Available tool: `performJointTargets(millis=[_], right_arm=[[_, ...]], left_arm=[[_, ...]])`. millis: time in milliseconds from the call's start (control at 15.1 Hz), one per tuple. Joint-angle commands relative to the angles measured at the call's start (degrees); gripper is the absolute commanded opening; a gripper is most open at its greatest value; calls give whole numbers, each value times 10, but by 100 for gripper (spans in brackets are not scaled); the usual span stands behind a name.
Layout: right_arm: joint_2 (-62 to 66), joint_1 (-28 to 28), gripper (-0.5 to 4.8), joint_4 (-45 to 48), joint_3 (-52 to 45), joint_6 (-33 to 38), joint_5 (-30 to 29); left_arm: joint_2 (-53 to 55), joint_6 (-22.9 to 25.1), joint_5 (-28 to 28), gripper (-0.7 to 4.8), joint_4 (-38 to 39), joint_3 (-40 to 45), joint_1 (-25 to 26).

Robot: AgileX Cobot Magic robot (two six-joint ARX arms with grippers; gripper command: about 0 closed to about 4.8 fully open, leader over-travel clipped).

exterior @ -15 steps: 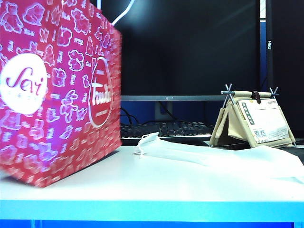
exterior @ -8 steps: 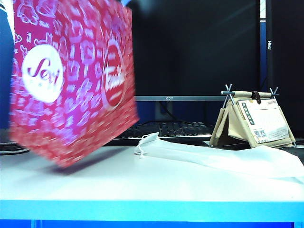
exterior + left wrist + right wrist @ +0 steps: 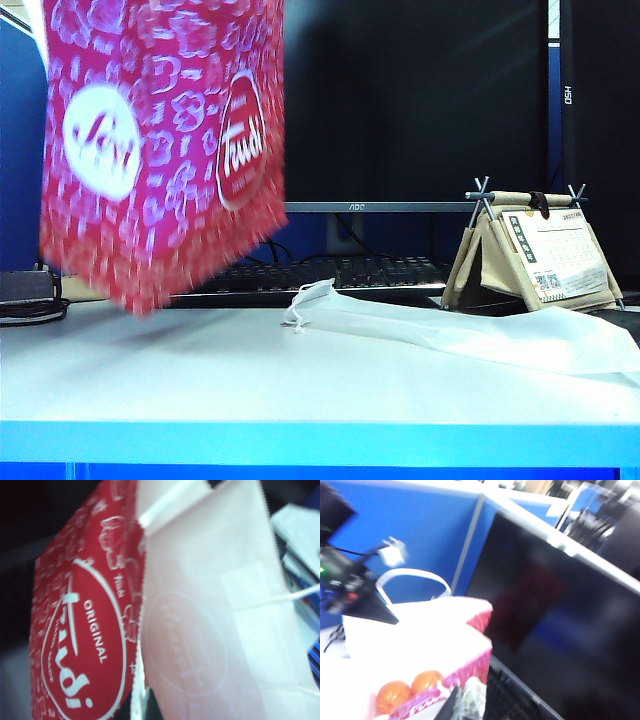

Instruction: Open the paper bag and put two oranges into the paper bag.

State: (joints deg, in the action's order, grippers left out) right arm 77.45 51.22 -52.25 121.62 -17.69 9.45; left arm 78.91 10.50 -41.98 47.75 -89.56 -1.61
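The red bag (image 3: pixel 165 150), printed with white bears and logos, hangs tilted above the bench (image 3: pixel 300 390), left of the monitor (image 3: pixel 420 100), with two oranges (image 3: pixel 410 690) visible inside. The left tool, clenched at the bag's rim, apparently holds it up. The right tool (image 3: pixel 465 705), clenched empty beside the bag's rim, should stay clear while the bag is lifted, so the fruit does not roll out.

White tabletop (image 3: pixel 200 385) with a blue front edge, exterior view. A flat white fabric bag (image 3: pixel 450 330) lies directly on it, right of centre, its bunched end pointing toward the middle; behind it rest a black keyboard (image 3: pixel 340 272) and a beige tent-shaped desk calendar (image 3: pixel 530 255). A dark flat object with a cable (image 3: pixel 28 295) sits at the far left edge.
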Motion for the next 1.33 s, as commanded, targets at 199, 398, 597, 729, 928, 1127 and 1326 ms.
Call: performJointTargets(millis=[199, 398, 597, 729, 928, 1127, 1326], right_arm=[[-149, -74, -6, 163, -185, 49, 1], [-234, -134, -6, 244, -273, 72, -5], [-291, -156, -6, 275, -321, 72, -5], [-314, -157, -6, 277, -344, 72, -5], [-360, -157, -6, 283, -397, 72, -4], [-412, -157, -6, 303, -453, 73, -3], [-473, -157, -6, 325, -524, 100, 25]], left_arm=[[-74, -8, -2, -6, -83, 0, 0], [-118, -62, 21, -6, -165, 42, 0], [-169, -102, 56, -6, -270, 150, 1], [-194, -122, 60, -6, -348, 208, 0], [-242, -163, 79, -6, -460, 268, 0], [-278, -150, 88, -6, -444, 268, 0], [-315, -134, 114, -6, -431, 282, 0]])
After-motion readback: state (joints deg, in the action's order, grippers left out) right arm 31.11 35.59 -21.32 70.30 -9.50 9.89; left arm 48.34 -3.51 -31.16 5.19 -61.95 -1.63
